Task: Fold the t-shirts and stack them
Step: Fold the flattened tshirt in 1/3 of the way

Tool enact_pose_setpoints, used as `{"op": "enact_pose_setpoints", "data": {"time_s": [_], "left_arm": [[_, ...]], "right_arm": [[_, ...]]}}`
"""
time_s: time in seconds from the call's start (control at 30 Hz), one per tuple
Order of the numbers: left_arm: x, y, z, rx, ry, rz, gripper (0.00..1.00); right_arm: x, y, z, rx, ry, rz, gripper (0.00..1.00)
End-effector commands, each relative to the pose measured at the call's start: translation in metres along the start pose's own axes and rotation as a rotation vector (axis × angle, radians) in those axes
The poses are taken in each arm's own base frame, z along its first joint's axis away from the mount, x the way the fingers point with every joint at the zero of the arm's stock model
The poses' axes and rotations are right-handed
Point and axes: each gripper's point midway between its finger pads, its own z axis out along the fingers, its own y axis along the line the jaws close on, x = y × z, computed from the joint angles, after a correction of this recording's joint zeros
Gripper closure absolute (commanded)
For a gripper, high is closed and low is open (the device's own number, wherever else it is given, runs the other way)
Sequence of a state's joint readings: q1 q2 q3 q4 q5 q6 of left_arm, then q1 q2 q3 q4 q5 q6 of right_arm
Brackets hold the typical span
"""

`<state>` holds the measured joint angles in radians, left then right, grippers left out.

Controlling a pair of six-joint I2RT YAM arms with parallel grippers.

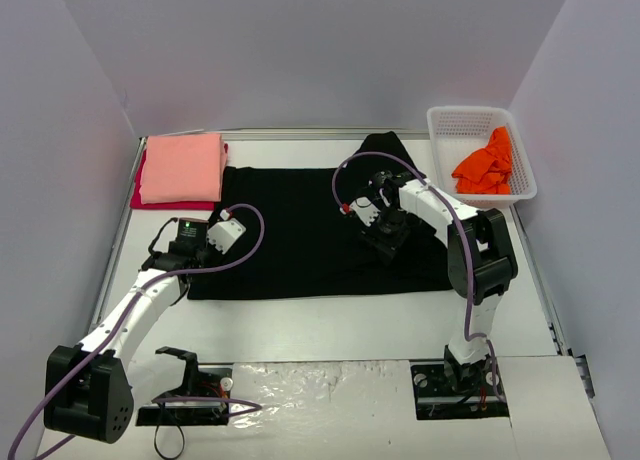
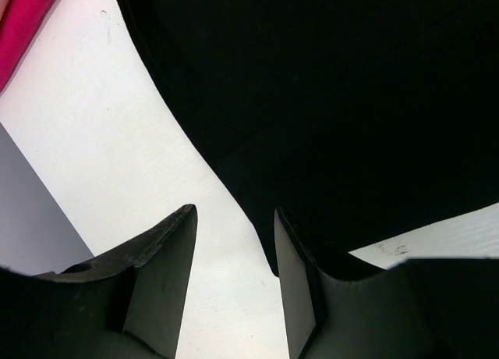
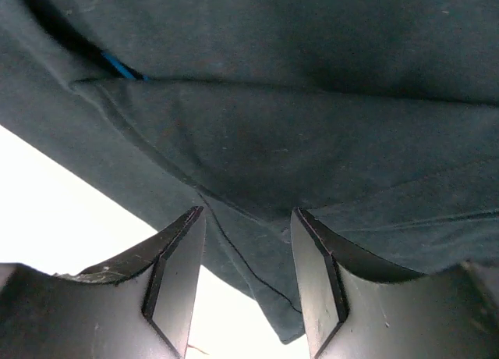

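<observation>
Overhead shot has the black t-shirt (image 1: 300, 250) spread flat mid-table, the salmon-pink t-shirt (image 1: 182, 165) folded on the red t-shirt (image 1: 140, 198) far left, and the orange t-shirt (image 1: 487, 165) crumpled in the basket (image 1: 470, 113). Wrist cams fill in the rest. The left gripper (image 2: 234, 285) is roughly half open and empty, right at the black t-shirt's edge. The right gripper (image 3: 248, 285) is parted too, pinching nothing, over a folded-over hem with a blue tag (image 3: 121, 66).

Plain pale grey walls (image 1: 300, 50) enclose a white table (image 1: 330, 330) on three sides under even light.
</observation>
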<state>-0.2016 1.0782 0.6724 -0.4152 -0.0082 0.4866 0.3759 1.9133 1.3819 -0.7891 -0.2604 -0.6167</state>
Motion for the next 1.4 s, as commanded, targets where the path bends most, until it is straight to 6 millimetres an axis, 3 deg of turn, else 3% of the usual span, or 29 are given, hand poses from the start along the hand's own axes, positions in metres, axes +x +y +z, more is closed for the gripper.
{"op": "enact_pose_setpoints", "data": {"time_s": [0.0,0.1,0.5,0.6,0.7,0.93,1.1,1.37], "left_arm": [[0.0,0.004,0.0,-0.021,-0.001,-0.018,0.57],[0.0,0.004,-0.001,-0.019,-0.003,-0.018,0.57],[0.0,0.002,-0.003,-0.014,-0.009,-0.023,0.57],[0.0,0.002,-0.003,-0.013,-0.008,-0.022,0.57],[0.0,0.002,-0.003,-0.011,-0.008,-0.022,0.57],[0.0,0.001,-0.002,-0.006,-0.005,-0.019,0.57],[0.0,0.002,-0.003,-0.009,-0.007,-0.02,0.57],[0.001,0.001,-0.003,-0.005,-0.004,-0.02,0.57]], "right_arm": [[0.01,0.002,0.003,0.012,0.053,0.018,0.56],[0.011,-0.008,0.005,0.069,0.062,0.039,0.56],[0.006,-0.028,0.0,0.192,0.049,0.081,0.78],[0.007,-0.026,-0.001,0.189,0.05,0.077,0.92],[0.007,-0.021,0.0,0.179,0.048,0.069,1.0],[0.006,-0.015,-0.003,0.178,0.039,0.064,1.0],[0.005,-0.013,-0.008,0.183,0.027,0.063,0.66],[0.018,-0.008,-0.003,0.172,0.056,0.056,0.62]]}}
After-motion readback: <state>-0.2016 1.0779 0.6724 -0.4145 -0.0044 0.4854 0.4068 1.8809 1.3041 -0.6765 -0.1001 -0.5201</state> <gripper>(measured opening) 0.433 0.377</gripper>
